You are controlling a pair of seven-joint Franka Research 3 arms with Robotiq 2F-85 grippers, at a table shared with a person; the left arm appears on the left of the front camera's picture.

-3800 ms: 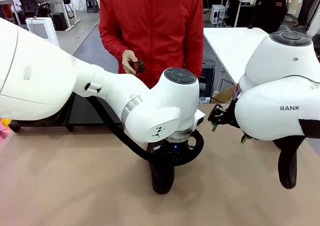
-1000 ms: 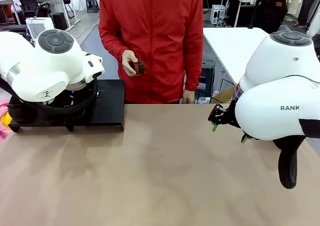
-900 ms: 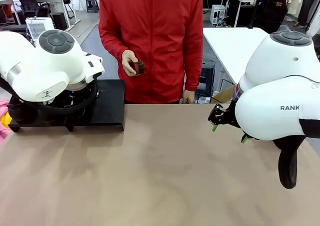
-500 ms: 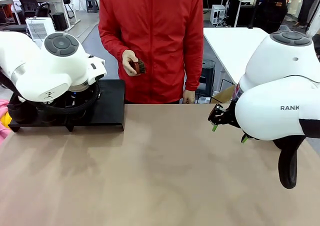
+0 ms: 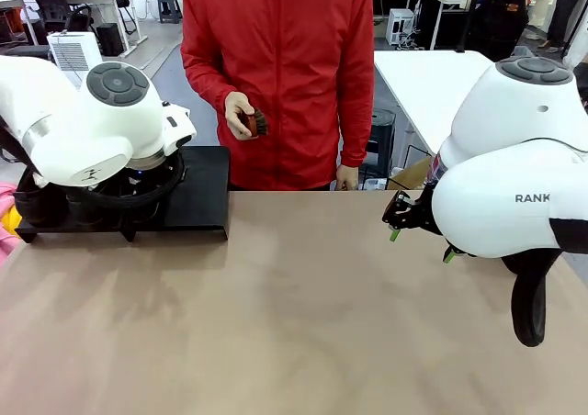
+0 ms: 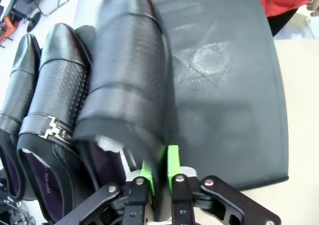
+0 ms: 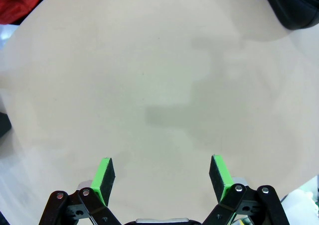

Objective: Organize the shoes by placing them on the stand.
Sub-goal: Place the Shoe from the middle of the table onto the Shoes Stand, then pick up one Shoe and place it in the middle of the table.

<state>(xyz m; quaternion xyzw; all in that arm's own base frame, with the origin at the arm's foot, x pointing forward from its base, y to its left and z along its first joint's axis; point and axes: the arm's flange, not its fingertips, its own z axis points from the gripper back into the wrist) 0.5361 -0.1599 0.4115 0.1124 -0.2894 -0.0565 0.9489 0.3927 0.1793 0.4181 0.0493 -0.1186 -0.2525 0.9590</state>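
In the left wrist view, the left gripper (image 6: 159,172) has its green-padded fingers (image 6: 172,160) almost together, with the thin heel edge of a glossy black leather shoe (image 6: 127,80) between them; if the pads still press the leather I cannot tell. This shoe lies on the matte black stand (image 6: 229,95), toe pointing away, and its upper has a fine perforated texture with smooth bands across. Just beside it stand two more shoes: one (image 6: 55,110) with perforated leather and a small metal buckle, and one smooth (image 6: 20,85) at the edge. The bare part of the stand is flat, with faint scuff marks.

In the front view, the stand (image 5: 204,190) sits at the far left of the beige table (image 5: 294,323), under the white left arm.

The right gripper (image 7: 160,175) hangs over bare table, fingers (image 7: 103,174) wide apart and holding nothing.

The person's hand (image 5: 241,114) holds a small brown brush (image 5: 254,121).
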